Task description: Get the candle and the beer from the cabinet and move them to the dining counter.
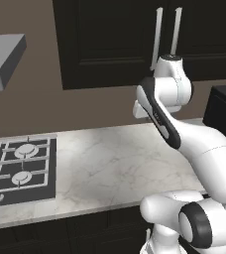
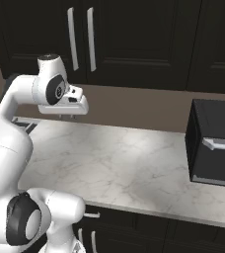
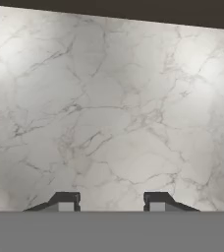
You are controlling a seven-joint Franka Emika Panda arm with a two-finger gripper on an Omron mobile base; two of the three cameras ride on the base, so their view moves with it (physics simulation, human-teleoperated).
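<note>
The cabinet [image 1: 110, 39] [image 2: 129, 34] hangs on the wall above the counter, its double doors shut, with two long silver bar handles [image 2: 91, 37] side by side. The candle and the beer are hidden from view. The dining counter is out of view. My gripper [image 2: 68, 116] [image 3: 111, 202] points down over a bare marble top, about level with the bottom of the cabinet doors. Its two dark fingertips [image 3: 65, 201] stand apart with nothing between them, so it is open.
Under the hand runs a marble counter [image 1: 110, 163] with a gas hob [image 1: 21, 168] at its left end and a grey hood [image 1: 3, 59] above that. A black microwave-like box [image 2: 215, 143] stands at the right. Low drawers sit under the counter's front edge.
</note>
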